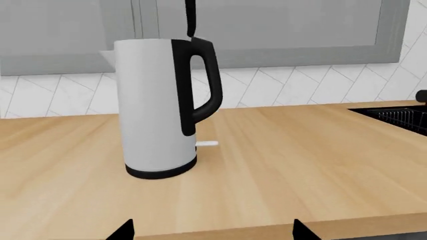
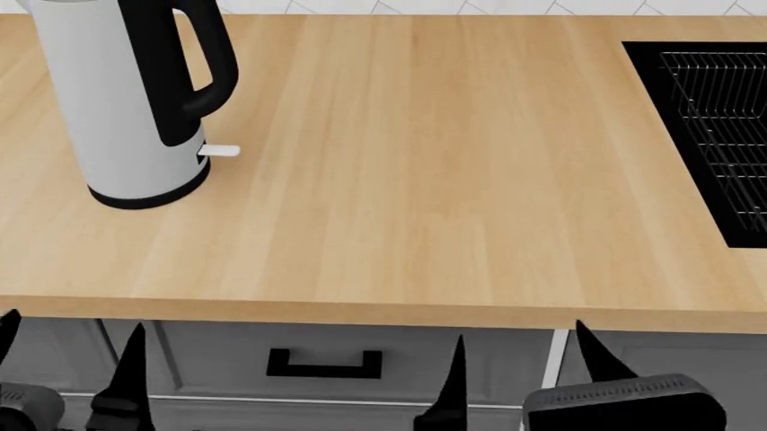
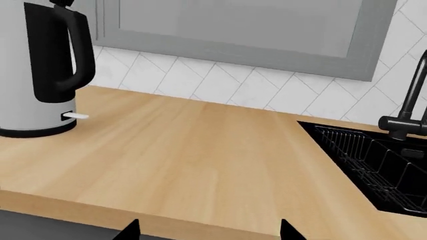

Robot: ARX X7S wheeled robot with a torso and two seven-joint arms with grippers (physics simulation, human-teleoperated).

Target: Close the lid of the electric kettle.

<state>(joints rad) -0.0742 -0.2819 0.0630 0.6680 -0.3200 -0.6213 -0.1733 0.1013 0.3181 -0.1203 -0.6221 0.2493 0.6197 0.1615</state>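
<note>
The light grey electric kettle [image 1: 153, 110] stands upright on the wooden counter [image 1: 287, 165], its black loop handle [image 1: 208, 85] and white switch tab [image 1: 207, 144] facing the sink side. The black lid [image 1: 190, 17] stands open, upright above the handle and seen edge-on. The kettle also shows at the head view's far left [image 2: 114, 108] and in the right wrist view [image 3: 23, 75], where the lid is cut off. My left gripper [image 2: 68, 359] and right gripper [image 2: 524, 359] are both open and empty, low in front of the counter's front edge, well short of the kettle.
A black sink with a wire rack [image 2: 713, 126] is set into the counter at the right, with a black faucet [image 3: 408, 110] behind it. A grey drawer with a black handle [image 2: 323, 364] lies below the counter edge. A tiled wall and grey cabinets [image 1: 287, 30] stand behind.
</note>
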